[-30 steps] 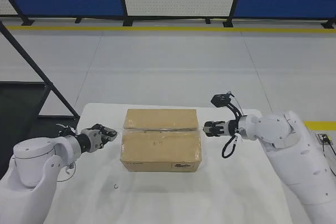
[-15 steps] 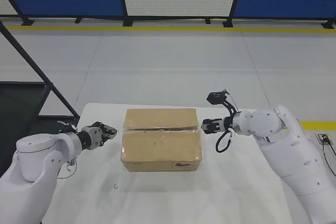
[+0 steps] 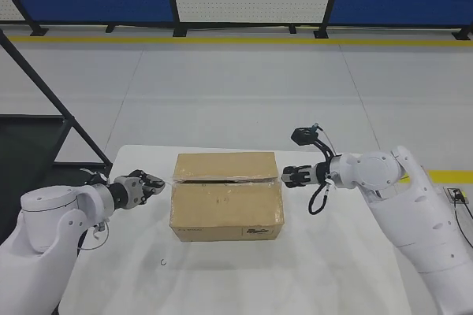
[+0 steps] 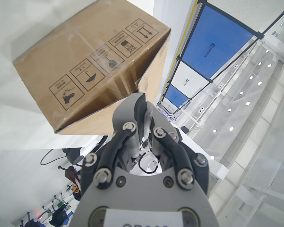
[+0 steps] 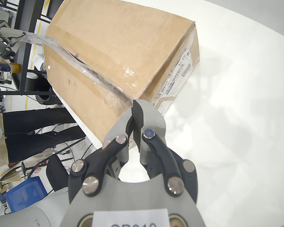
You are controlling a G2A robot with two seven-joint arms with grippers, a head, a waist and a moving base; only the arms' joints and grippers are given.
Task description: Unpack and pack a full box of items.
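Box (image 3: 227,201) with handling pictograms (image 4: 90,72); left gripper (image 3: 154,187) pinches its clear tape (image 5: 61,50), right gripper (image 3: 286,176) pressed together, perhaps likewise.

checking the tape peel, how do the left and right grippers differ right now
The left gripper sits clear of the box; the right gripper is at its seam end. A lifted tape strand reaches the left gripper; by the right gripper it lies along the seam. Both are shut.

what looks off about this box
The clear tape along the top seam of the box is peeled up and bunched into a strand, stretching off one end to the left gripper; a dark gap shows beneath.
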